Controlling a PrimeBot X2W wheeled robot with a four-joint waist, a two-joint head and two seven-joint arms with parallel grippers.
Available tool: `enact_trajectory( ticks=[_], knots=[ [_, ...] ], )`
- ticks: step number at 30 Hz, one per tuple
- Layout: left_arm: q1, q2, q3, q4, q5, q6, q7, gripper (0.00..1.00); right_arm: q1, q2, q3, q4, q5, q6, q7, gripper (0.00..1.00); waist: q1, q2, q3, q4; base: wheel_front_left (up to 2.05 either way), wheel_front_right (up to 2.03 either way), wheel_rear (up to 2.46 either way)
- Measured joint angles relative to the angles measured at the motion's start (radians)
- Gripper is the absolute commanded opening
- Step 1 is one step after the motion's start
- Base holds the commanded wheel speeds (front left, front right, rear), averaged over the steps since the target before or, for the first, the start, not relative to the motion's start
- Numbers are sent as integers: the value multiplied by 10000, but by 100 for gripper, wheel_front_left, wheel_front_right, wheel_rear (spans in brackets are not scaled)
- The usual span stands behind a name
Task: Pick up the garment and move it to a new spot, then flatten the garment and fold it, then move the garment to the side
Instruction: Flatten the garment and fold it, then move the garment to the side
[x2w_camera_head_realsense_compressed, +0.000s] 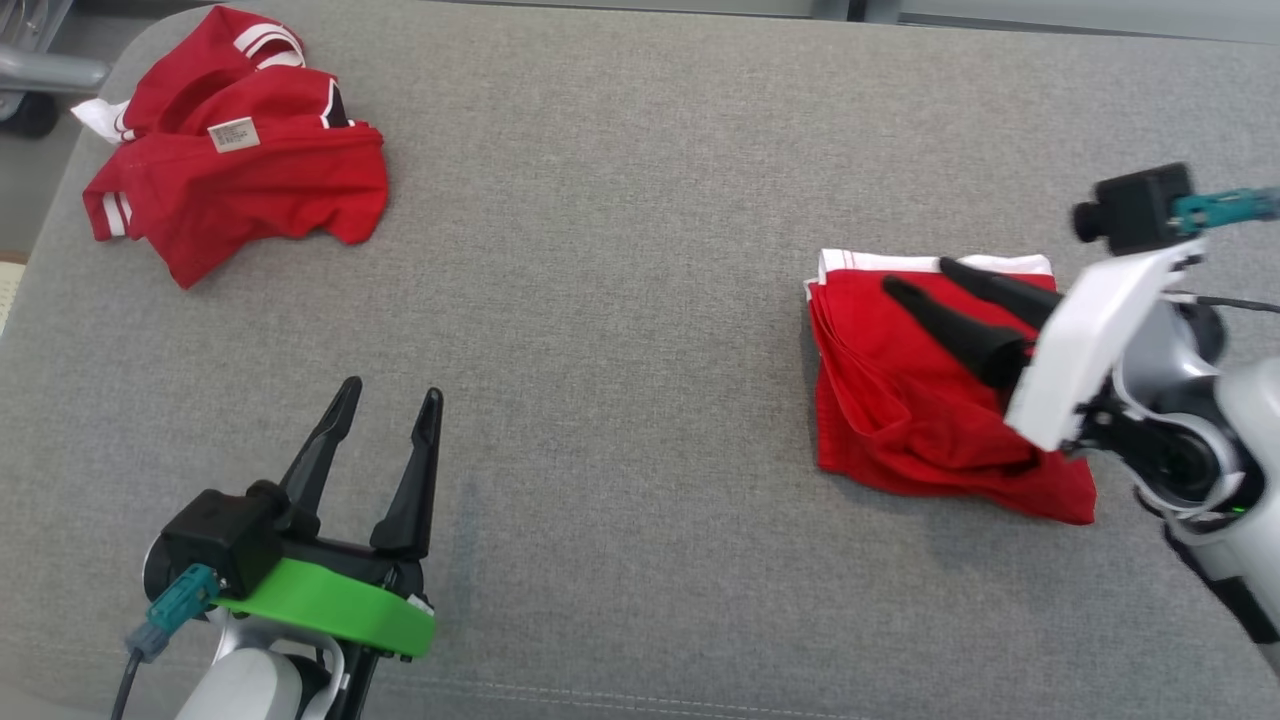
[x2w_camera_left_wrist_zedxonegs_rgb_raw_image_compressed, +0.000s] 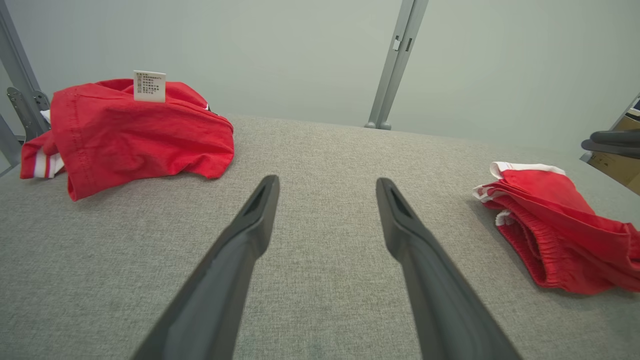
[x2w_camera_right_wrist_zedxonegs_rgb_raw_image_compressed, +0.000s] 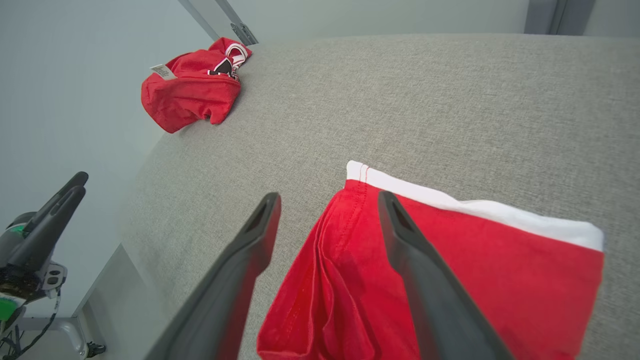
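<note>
A folded red garment (x2w_camera_head_realsense_compressed: 920, 420) with a white band along its far edge lies on the right of the grey table (x2w_camera_head_realsense_compressed: 620, 300); it also shows as the folded garment (x2w_camera_left_wrist_zedxonegs_rgb_raw_image_compressed: 555, 235) and the folded garment (x2w_camera_right_wrist_zedxonegs_rgb_raw_image_compressed: 500, 280). My right gripper (x2w_camera_head_realsense_compressed: 915, 277) hovers open above it, fingers apart over the red cloth, holding nothing; the same right gripper (x2w_camera_right_wrist_zedxonegs_rgb_raw_image_compressed: 327, 200) straddles the garment's left edge. My left gripper (x2w_camera_head_realsense_compressed: 390, 395) stands open over bare table at the lower left, and as the left gripper (x2w_camera_left_wrist_zedxonegs_rgb_raw_image_compressed: 327, 182) its fingers frame plain grey surface.
A crumpled red garment (x2w_camera_head_realsense_compressed: 240, 160) with white stripes and a white label lies at the table's far left corner, also seen as the crumpled garment (x2w_camera_left_wrist_zedxonegs_rgb_raw_image_compressed: 135, 130) and the crumpled garment (x2w_camera_right_wrist_zedxonegs_rgb_raw_image_compressed: 192, 87). Metal posts (x2w_camera_left_wrist_zedxonegs_rgb_raw_image_compressed: 395, 60) rise behind the table.
</note>
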Motion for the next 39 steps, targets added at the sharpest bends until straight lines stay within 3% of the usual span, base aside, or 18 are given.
enact_trajectory(
  ticks=[7,14,21,29,30,31,36,39],
  knots=[
    [33,2,42,-128,0,13,0,100,1476,-1129,-1022,761,174,-798,-307,100,0,0,35,-225,0,0,0],
    [23,21,0,-295,19,10,0,100,2388,-660,-1183,1457,713,-769,-748,100,0,1,325,-263,0,0,0],
    [-14,33,-33,-313,77,-8,-2,100,2330,-648,-1218,1893,499,-677,-1179,100,0,0,624,-162,0,0,0],
    [-236,-48,-226,-270,79,-96,-2,100,1704,-240,-1344,2449,878,-353,-1317,100,0,0,775,70,0,0,0],
    [-239,-54,-236,-253,79,-98,-2,100,1603,-128,-1342,2529,1080,-282,-1302,35,0,0,783,90,0,0,0],
    [-256,-65,-274,-222,79,-107,0,100,1557,-69,-1344,2562,1218,-155,-1289,0,0,0,784,116,0,0,0],
    [-468,-222,-318,-102,79,-186,-2,100,1469,-148,-1001,2259,1603,738,-761,0,0,0,737,346,0,0,0],
    [-468,-224,-234,31,77,-184,-2,100,998,-472,-882,1753,1473,907,-506,0,0,0,667,405,0,0,0]
  ],
)
